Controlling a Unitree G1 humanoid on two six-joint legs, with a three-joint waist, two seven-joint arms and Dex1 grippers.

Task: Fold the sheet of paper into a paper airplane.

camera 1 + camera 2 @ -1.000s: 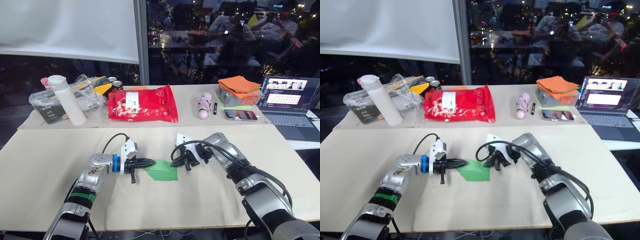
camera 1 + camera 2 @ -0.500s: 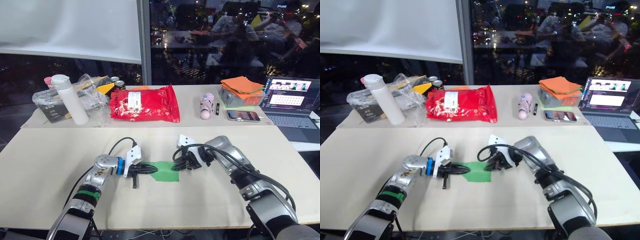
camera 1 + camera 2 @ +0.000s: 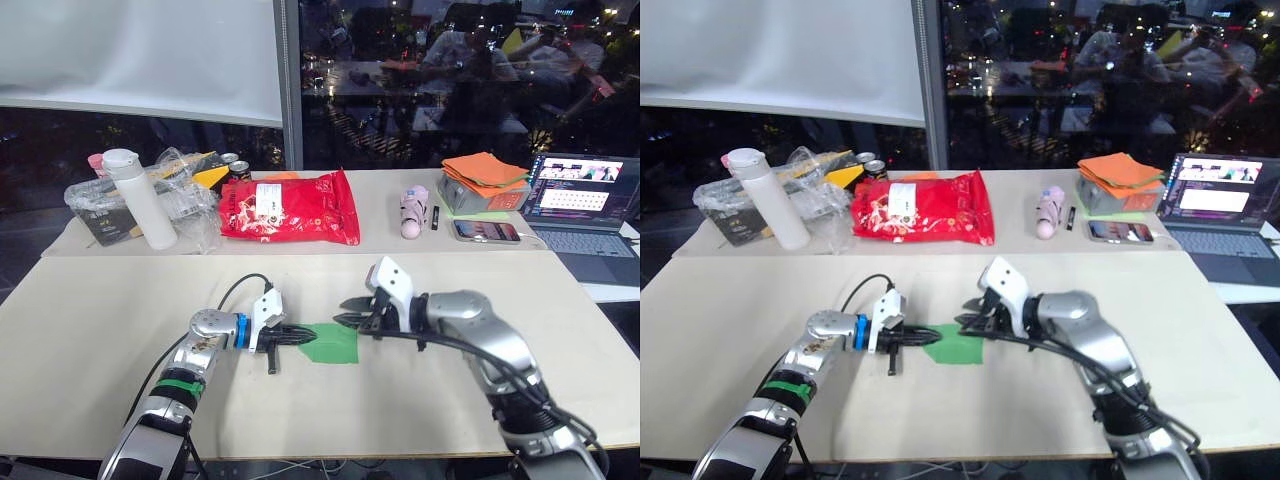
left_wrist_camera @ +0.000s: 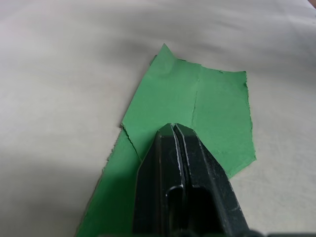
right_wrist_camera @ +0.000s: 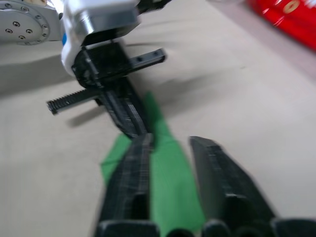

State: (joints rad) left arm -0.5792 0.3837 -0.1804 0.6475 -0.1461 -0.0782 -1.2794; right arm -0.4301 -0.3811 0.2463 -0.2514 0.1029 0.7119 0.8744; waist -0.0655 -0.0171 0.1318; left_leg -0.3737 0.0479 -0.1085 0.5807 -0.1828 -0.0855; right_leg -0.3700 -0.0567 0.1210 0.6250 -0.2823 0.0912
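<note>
**Fold in progress: paper pinned at one end, free at the other**

I saw the paper (image 3: 330, 342) lying flat near the middle of the table (image 3: 90, 330), a narrow creased green shape with ragged far edges in the left wrist view. The left gripper (image 4: 174, 129) had its fingers pressed together, their tips resting on the near part of the paper; I could not tell whether they pinched an edge or merely pressed it down. The right gripper (image 5: 170, 143) stood open above the other end, at about 3 o'clock from the left one, one finger (image 5: 133, 163) nearly meeting the left fingertips.

Risks, as I judged them:
- The two grippers were close together; any inward move could knock them into each other and drag the paper off its crease.
- If the left tips only pressed, a sideways pull from the right would slide the paper out and skew the fold.
- The torn-looking edges could rip further under a hard pinch.

Open room: bare table lay at 6 and 12 o'clock of the paper, well clear of the table's edges. At 12 o'clock, well apart, stood a red bag (image 3: 288, 208), a white bottle (image 3: 140, 200) and an orange stack (image 3: 484, 172); a laptop (image 3: 585, 200) sat at 2 o'clock.
</note>
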